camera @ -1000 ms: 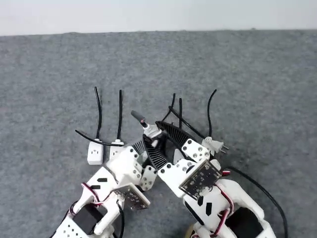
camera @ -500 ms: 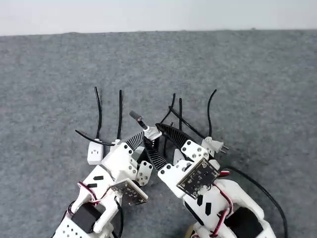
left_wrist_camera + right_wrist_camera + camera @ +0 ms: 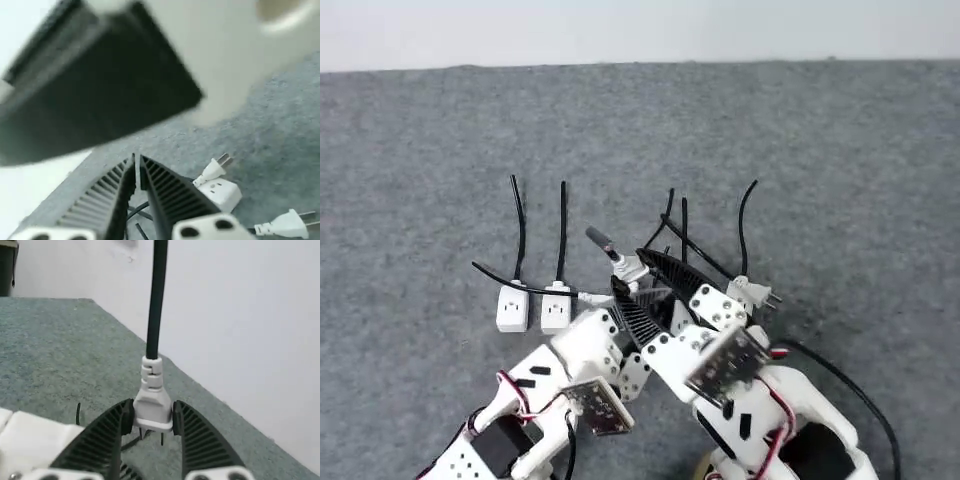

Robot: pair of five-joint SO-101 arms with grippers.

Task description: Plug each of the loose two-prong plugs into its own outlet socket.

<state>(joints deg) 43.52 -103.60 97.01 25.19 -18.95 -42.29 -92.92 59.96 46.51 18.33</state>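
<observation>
**Plug clamped in the right gripper, sockets waiting to its left**

Plug (image 3: pixel 152 395) in hand: the white two-prong body sits squeezed between the black ribbed fingers of the right gripper (image 3: pixel 152 416). Its prongs poke down past the fingers and its black cord stub stands straight up out of the grip. From the high view the held plug (image 3: pixel 627 268) is raised off the grey mat (image 3: pixel 840 180), near the middle of the scene.

The left gripper (image 3: pixel 137 165) has its fingers drawn almost together, with a thin slit between them and nothing held. In the high view it lies just near of and under the right gripper.

Two white sockets lie side by side on the mat to the left of the held plug. They are the left socket (image 3: pixel 512 308) and the right socket (image 3: pixel 556 309), each with its cord running to the far side. Both appear unfilled. Another loose plug (image 3: pixel 753 292) rests on the mat to the right, beside the right arm.

The step in hand looks like carrying the gripped plug to a socket. The next move likely calls for shifting it left over the right socket, squaring the prongs to the slots, and pressing in. The light socket may slide, so the empty left gripper could be needed to steady it.
</observation>
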